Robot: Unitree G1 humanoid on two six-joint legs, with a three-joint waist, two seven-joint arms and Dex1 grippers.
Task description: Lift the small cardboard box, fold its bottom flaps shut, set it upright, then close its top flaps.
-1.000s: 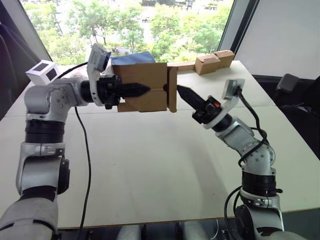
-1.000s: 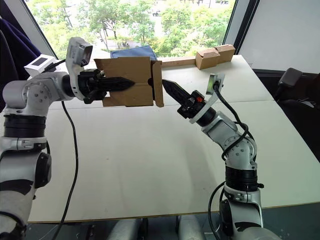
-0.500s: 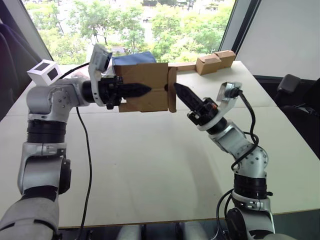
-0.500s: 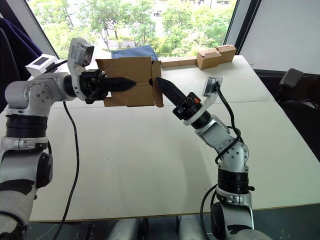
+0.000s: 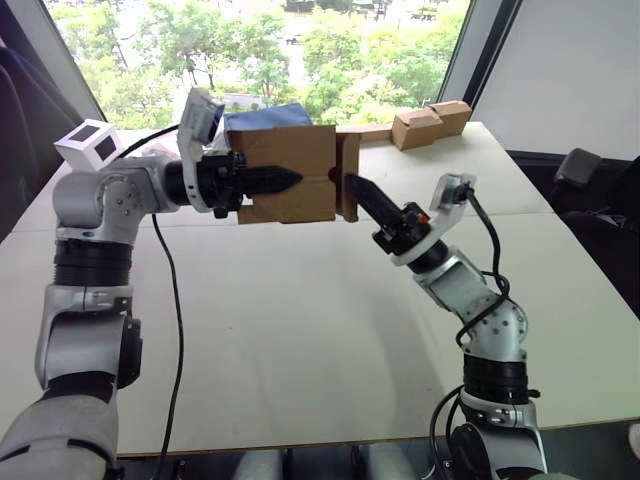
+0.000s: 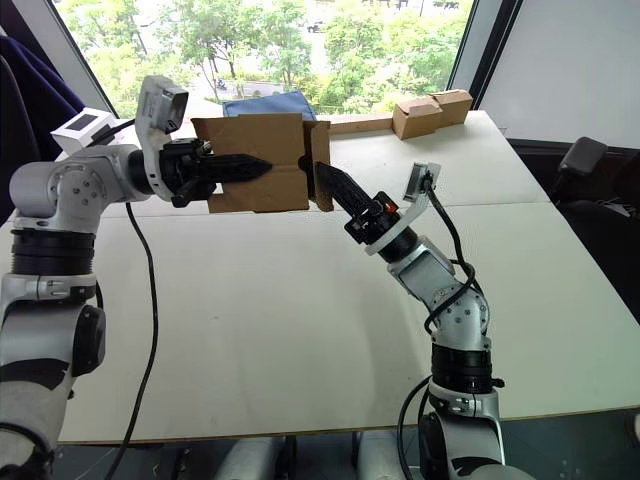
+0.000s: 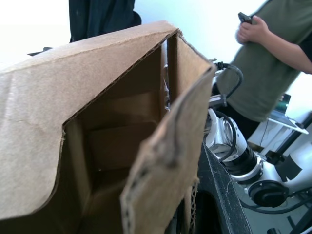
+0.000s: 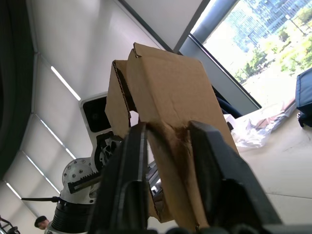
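With the small cardboard box (image 5: 290,172) aloft, our left fingers (image 5: 268,180) clamp it; right fingers (image 8: 168,161) straddle a bottom flap (image 5: 346,178), unfolded.

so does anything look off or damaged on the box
Mostly fine. The small cardboard box hangs in the air, held by the left hand. The flap between the right hand's fingers looks creased and ragged at its edge.
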